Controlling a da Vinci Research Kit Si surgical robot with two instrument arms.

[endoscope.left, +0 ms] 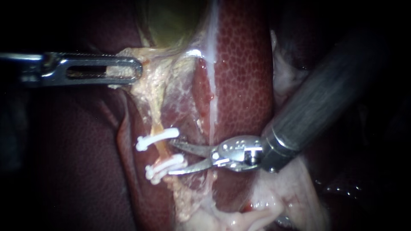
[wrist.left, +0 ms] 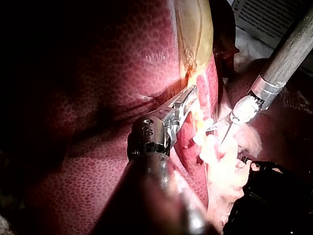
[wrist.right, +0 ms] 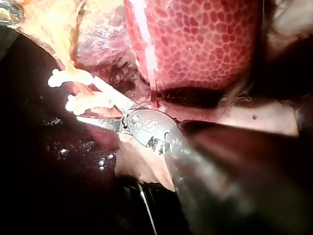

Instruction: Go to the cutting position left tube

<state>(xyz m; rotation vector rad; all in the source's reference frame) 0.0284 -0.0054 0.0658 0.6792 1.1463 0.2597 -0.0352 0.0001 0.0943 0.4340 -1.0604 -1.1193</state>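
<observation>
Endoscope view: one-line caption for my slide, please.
Right instrument with open jaws facing the tube between its white clips; left instrument gripping fatty tissue below the gallbladder, liver alongside.

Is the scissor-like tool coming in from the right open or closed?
Open. The right instrument has two pointed blades that stand apart with a clear gap, nothing gripped between them, their tips next to the white clips.
</observation>
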